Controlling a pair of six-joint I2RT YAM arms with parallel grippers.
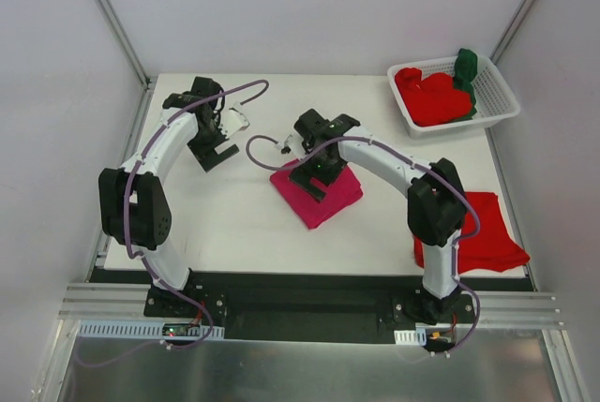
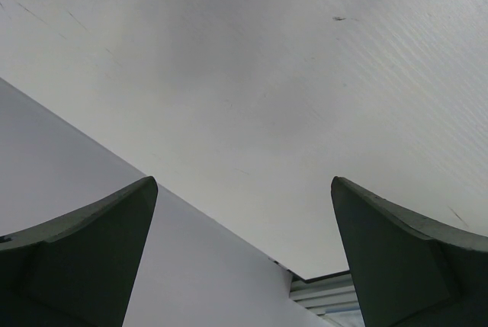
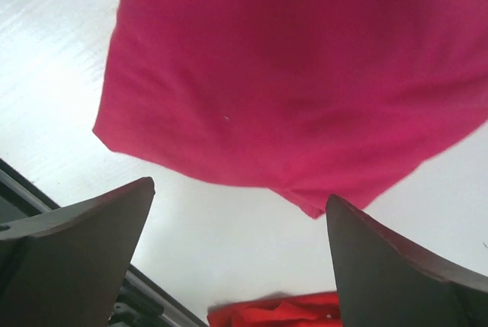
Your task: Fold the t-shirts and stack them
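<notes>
- The folded magenta-pink cotton t-shirt (image 1: 323, 198) lies in a neat, roughly square packet at the middle of the white table (image 1: 234, 224).
- The right gripper (image 1: 314, 184) hangs over the middle of that pink packet. Its two dark fingers (image 3: 84, 243) are spread wide with nothing between them. The tips do not touch the cloth.
- The left gripper (image 1: 217, 153) sits over bare tabletop towards the far left, well apart from any shirt. Its jaws also stand wide and hold nothing.
- A bright red t-shirt (image 1: 489, 231) lies flat at the table's near right edge, partly hanging over the side and partly hidden behind the right arm.
- The white slotted plastic basket (image 1: 502, 110) stands at the far right corner.
- In the basket, crumpled red shirts (image 1: 431, 95) fill the middle, and a dark green shirt (image 1: 467, 67) is bunched against its far right side.
</notes>
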